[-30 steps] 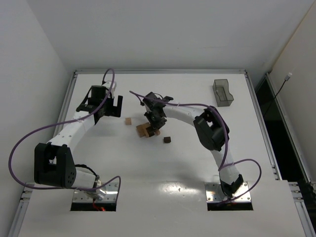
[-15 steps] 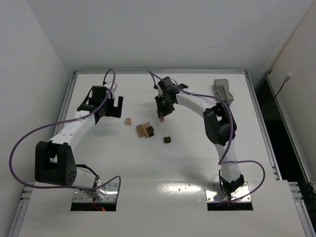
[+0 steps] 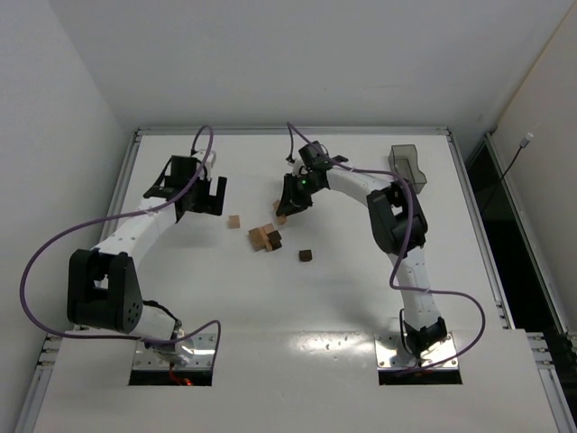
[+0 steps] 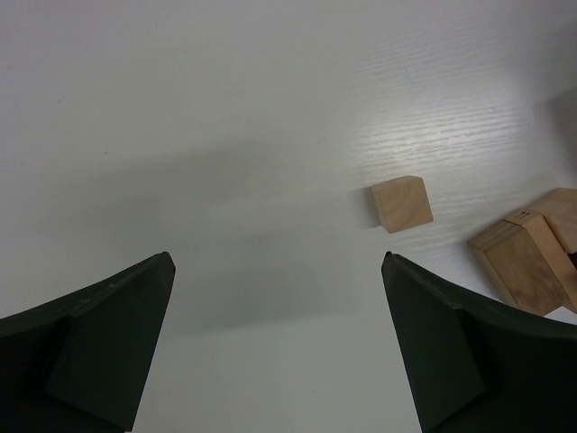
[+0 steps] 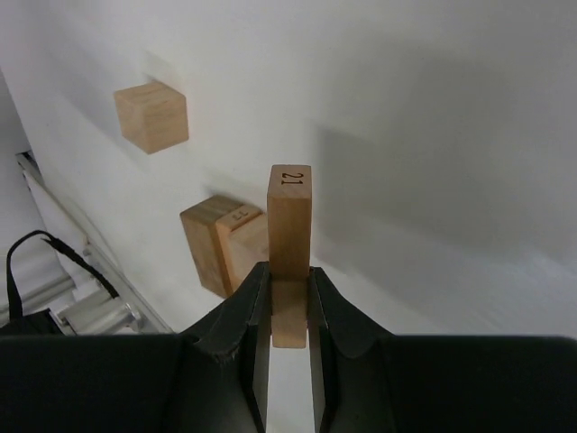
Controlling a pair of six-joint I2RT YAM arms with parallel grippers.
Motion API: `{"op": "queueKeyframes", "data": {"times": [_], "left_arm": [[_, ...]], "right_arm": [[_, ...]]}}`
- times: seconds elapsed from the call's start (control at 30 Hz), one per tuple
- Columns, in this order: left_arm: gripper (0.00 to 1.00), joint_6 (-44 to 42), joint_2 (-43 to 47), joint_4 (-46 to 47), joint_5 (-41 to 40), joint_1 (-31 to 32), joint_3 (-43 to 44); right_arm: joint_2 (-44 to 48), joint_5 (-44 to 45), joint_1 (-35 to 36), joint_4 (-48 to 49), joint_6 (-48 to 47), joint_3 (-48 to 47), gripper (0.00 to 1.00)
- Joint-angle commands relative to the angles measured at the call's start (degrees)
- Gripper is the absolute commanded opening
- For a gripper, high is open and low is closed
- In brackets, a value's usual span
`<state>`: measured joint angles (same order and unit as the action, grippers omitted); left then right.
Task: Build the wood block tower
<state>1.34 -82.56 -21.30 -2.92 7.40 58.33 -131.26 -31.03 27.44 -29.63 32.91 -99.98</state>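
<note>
Nearest the arm bases, a dark brown cube sits alone on the table, at about four o'clock from the wood block tower. So far the tower is only a low cluster of tan blocks near the table's middle, with something dark at its right edge. A loose tan cube lies just beyond, at ten o'clock from the cluster.

Farther on, the right gripper is clamped narrowly on a long tan block stamped 21. It grips the block near its middle, so an end sticks out on either side of the fingers, probably to leave one end clear for setting down. From that gripper the tower lies at about seven o'clock in the overhead view, near but not touching.

The left gripper hangs with its jaws spread wide and nothing between them. It is at ten o'clock from the tower, seemingly parked out of the way. Farthest, at two o'clock, stands a dark translucent tray.
</note>
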Motion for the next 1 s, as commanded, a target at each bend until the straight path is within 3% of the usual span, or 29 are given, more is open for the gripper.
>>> {"op": "queueKeyframes", "data": {"times": [0.0,0.27,0.37,0.47,0.5,0.7,0.97], "left_arm": [[1.0,0.3,-0.5,-0.2,0.5,-0.6,3.1],[1.0,0.3,-1.5,-0.8,0.5,-0.6,4.3],[1.0,0.3,-1.5,-0.8,0.5,-0.6,4.3],[1.0,0.3,-2.1,-0.8,1.0,-0.6,4.3],[1.0,0.3,-2.1,-0.8,1.0,-0.6,4.3],[1.0,0.3,-2.1,-0.8,1.5,-0.6,4.3],[1.0,0.3,-2.1,0.4,1.5,-0.6,3.6]], "right_arm": [[-2.3,-3.3,-0.9,4.5,4.1,-2.0,0.0],[-4.2,2.9,-2.1,5.6,5.0,-2.8,0.0],[-4.8,5.2,-2.7,4.2,4.4,-2.8,0.07],[-5.3,7.5,-3.9,3.0,4.4,-2.2,0.19],[-5.3,8.2,-3.9,3.0,4.4,-2.2,0.29],[-4.8,10.9,-5.7,1.9,3.9,-0.5,0.59],[8.4,19.9,-8.3,4.0,-2.4,8.0,0.6]]}}
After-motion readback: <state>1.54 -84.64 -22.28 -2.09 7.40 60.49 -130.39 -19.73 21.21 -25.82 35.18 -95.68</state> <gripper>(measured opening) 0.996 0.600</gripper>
